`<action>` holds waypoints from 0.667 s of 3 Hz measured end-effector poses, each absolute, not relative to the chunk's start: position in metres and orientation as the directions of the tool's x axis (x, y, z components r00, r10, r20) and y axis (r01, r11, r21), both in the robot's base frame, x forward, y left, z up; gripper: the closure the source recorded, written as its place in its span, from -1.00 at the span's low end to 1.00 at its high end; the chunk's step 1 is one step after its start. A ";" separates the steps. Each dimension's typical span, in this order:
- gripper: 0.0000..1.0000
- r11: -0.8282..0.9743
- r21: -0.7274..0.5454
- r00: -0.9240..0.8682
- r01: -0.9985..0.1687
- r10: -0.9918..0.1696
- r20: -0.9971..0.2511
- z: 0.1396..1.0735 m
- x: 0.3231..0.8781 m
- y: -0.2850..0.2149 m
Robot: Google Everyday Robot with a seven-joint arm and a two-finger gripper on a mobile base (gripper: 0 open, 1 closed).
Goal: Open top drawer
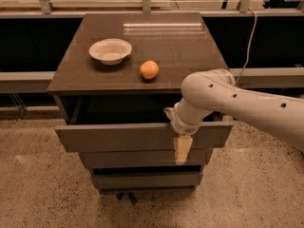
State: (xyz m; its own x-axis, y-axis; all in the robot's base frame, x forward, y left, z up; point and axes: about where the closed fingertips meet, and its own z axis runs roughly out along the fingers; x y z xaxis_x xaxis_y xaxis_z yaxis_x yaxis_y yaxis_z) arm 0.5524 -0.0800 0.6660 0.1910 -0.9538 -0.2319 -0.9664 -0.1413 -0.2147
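The top drawer (118,136) is the widest of three dark grey-brown fronts on a low cabinet. It stands pulled partway out, with a dark gap behind its flat front panel, and its inside is in shadow. My gripper (182,151) hangs from the white arm (223,96) that comes in from the right. It points downward against the right part of the top drawer's front panel, and its yellowish tip reaches down over the mid-sized drawer front (137,158).
A white bowl (110,50) and an orange (149,70) sit on the cabinet top (180,46). The narrowest drawer front (142,179) is at the bottom. Dark shelving and a grey rail run behind. Speckled floor (38,194) lies in front and to both sides.
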 end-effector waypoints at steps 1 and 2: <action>-0.71 -0.155 -0.204 0.199 -0.967 -0.955 -0.219 0.668 0.563 -0.082; -0.25 -0.174 -0.166 0.210 -0.971 -0.948 -0.238 0.667 0.566 -0.081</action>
State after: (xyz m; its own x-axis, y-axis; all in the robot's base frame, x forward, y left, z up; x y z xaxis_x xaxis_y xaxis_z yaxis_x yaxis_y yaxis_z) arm 0.5659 -0.0810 0.6670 0.2103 -0.9482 -0.2379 -0.9707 -0.1736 -0.1664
